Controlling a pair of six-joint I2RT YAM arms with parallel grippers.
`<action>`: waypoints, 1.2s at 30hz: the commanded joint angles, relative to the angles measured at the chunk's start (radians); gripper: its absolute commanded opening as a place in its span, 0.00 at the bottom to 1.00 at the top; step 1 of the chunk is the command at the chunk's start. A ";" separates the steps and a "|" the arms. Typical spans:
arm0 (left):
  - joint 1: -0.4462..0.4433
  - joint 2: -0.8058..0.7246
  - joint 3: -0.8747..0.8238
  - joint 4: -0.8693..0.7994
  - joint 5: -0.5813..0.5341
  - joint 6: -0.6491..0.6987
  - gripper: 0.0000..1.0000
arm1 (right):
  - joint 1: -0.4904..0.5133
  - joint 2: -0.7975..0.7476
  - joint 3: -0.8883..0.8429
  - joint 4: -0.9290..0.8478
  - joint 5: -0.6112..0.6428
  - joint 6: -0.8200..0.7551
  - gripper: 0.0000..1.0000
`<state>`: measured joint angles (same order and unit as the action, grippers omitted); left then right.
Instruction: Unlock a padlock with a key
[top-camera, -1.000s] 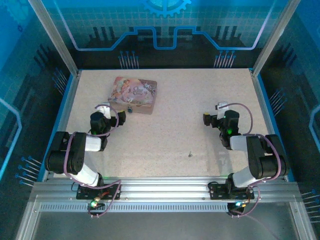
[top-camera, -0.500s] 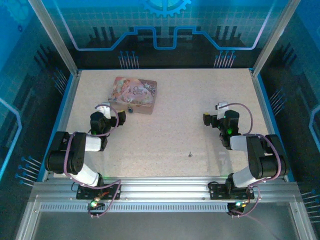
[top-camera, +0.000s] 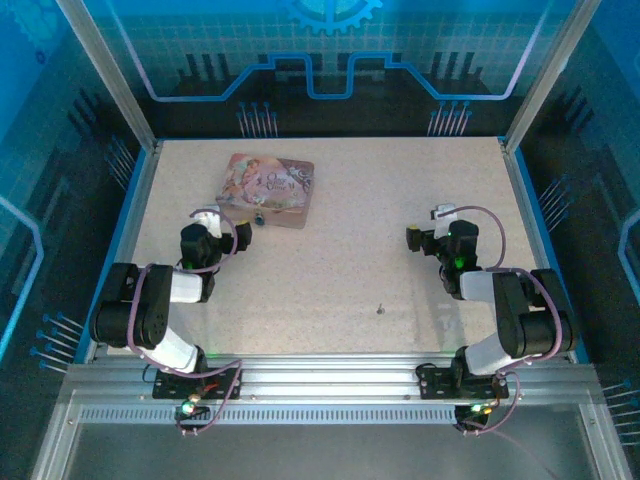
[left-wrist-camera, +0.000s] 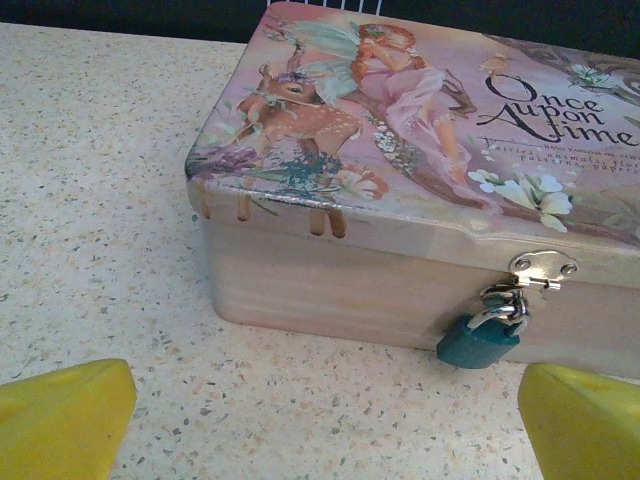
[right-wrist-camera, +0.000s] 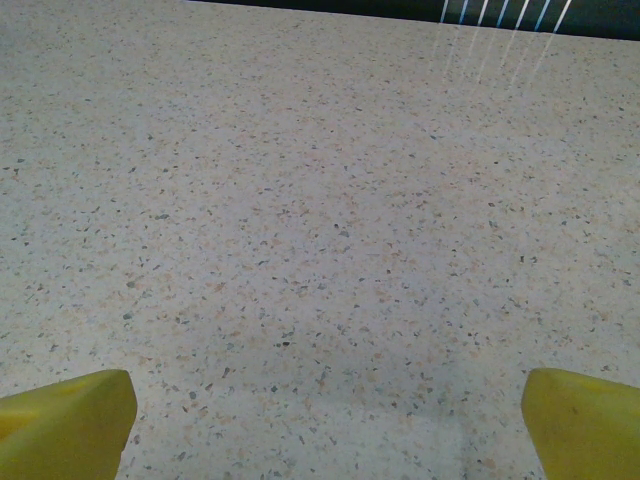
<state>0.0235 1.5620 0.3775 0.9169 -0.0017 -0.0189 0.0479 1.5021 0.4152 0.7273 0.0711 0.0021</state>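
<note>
Here, left end effector (left-wrist-camera: 320, 435) sits low over the tabletop (left-wrist-camera: 90, 200), yellow fingers (left-wrist-camera: 60, 420) spread wide, nothing between them, facing the tin (left-wrist-camera: 400, 140); padlock (left-wrist-camera: 478, 341) hangs by its shackle from the hasp (left-wrist-camera: 540, 268) on the tin's front wall. Right end effector (right-wrist-camera: 320, 430) likewise wide apart, empty, above speckled tabletop, well apart from the tin.
</note>
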 joint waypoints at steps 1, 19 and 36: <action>0.004 -0.010 0.011 -0.007 0.023 0.011 0.99 | 0.014 0.003 0.014 0.032 0.007 -0.006 1.00; 0.006 -0.440 0.076 -0.446 -0.071 -0.184 0.99 | 0.041 -0.358 0.138 -0.488 -0.008 0.124 1.00; -0.299 -0.642 0.169 -0.843 0.113 -0.516 0.99 | 0.340 -0.584 0.221 -1.170 -0.059 0.472 0.99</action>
<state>-0.2245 0.9409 0.5446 0.1375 0.0887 -0.4618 0.3485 0.9497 0.6514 -0.3161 0.0177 0.3962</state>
